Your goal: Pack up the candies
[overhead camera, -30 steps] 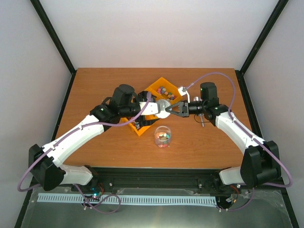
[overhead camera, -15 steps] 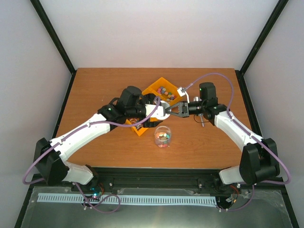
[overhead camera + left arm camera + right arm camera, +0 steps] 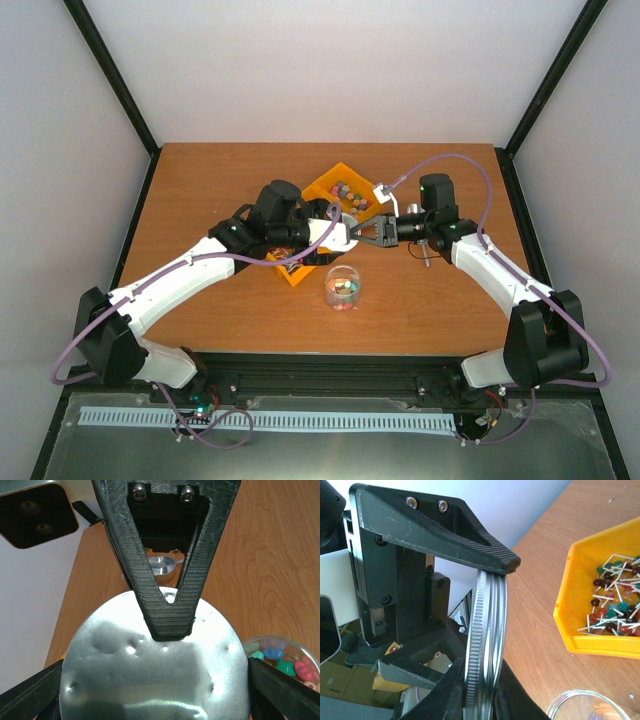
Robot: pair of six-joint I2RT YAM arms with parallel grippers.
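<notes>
Clamping the right end effector (image 3: 354,232) on the metal lid (image 3: 150,655) at its edge, above the table (image 3: 200,185). Flanking the lid's rim with the left end effector (image 3: 157,692), spread wide; grip there impossible to tell. Seeing candies (image 3: 343,289) lying in the clear jar (image 3: 343,271) nearby, more in the orange tray (image 3: 321,184).

A brown wood-grain worktop (image 3: 200,190) fills the middle of the overhead view, boxed in by plain white walls (image 3: 330,60) at the back and on both sides. Black frame posts (image 3: 112,75) slant up from its far corners. Below its near edge runs a black rail (image 3: 330,365), then a white slotted strip (image 3: 300,421) on a grey metal sheet (image 3: 330,455). The light is soft and even.
</notes>
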